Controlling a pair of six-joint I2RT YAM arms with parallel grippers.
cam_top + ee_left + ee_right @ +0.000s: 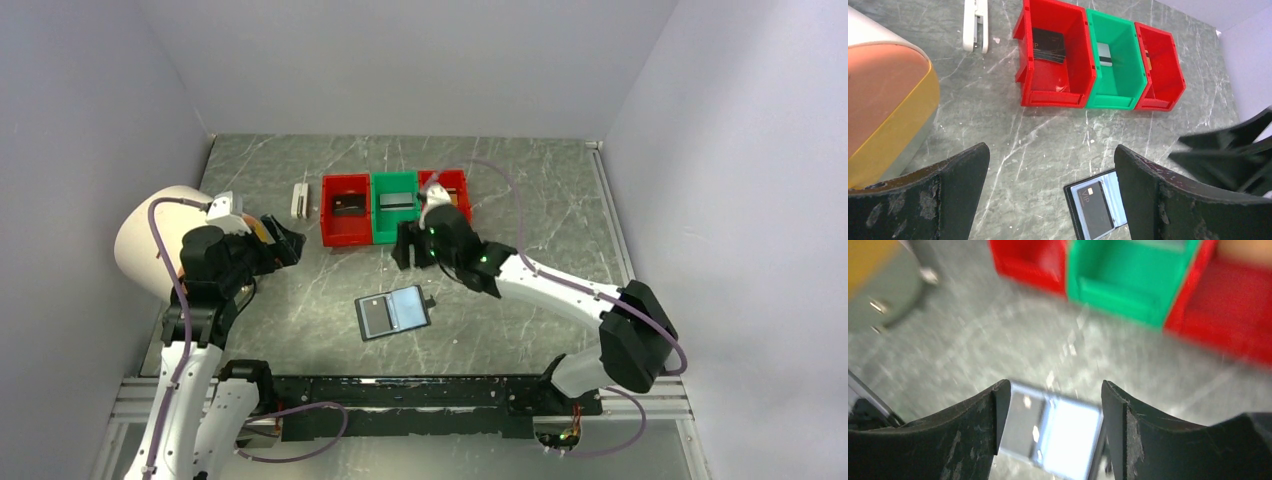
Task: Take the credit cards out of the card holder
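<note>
Now | card holder (393,313) open flat | long axis left-right | snap tab (432,298) rightward

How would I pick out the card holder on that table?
Find the row of three bins, red, green, red, at the far side of the grey table. Nearer the camera than the green one, the card holder lies open on bare tabletop. Unlike the bins, it is flat and black, with glossy bluish-grey pockets inside.

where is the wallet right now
In the top view the wallet lies open near the middle, on the near side of the green bin and the right tool.
</note>
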